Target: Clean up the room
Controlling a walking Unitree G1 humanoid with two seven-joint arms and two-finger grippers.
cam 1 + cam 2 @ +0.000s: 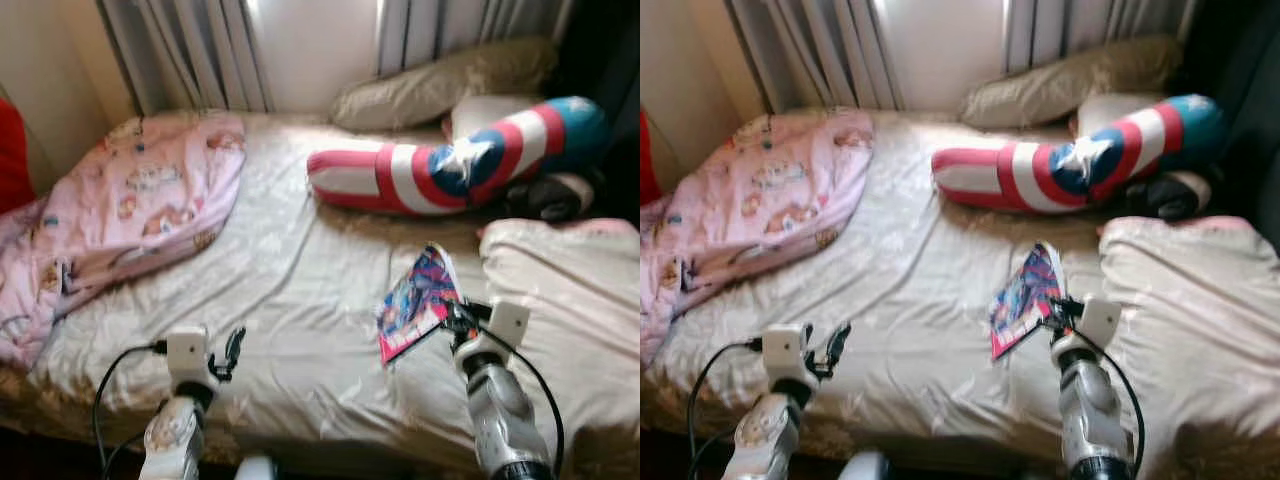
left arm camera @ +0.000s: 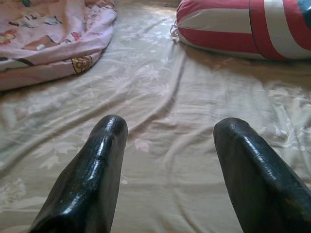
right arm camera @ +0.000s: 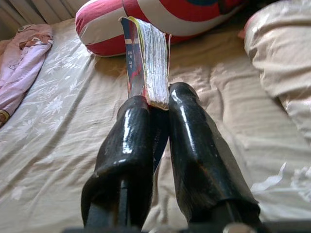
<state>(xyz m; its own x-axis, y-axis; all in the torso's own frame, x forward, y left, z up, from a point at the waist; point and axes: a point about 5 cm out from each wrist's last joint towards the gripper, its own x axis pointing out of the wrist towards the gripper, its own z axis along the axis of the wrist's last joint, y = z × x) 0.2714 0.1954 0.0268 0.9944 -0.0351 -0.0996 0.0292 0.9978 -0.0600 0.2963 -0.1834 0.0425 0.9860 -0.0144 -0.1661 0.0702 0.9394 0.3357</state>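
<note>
We hold a comic book up over the middle of the bed, pinched tight in our right gripper. Our left gripper hangs wide, with nothing in it. Next we need to find it a home.

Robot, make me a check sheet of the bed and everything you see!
Surface: bed, beige flowered sheet, wrinkled.
Job's things: book, held up off the sheet by the right pincer.
Clutter: pink blanket on the left; striped star bolster; beige pillow at the window; cream quilt on the right.
Grippers: left pincer open, over bare sheet; right pincer shut on book.
Cables: black cable on left arm.
Surroundings: curtains.
</note>
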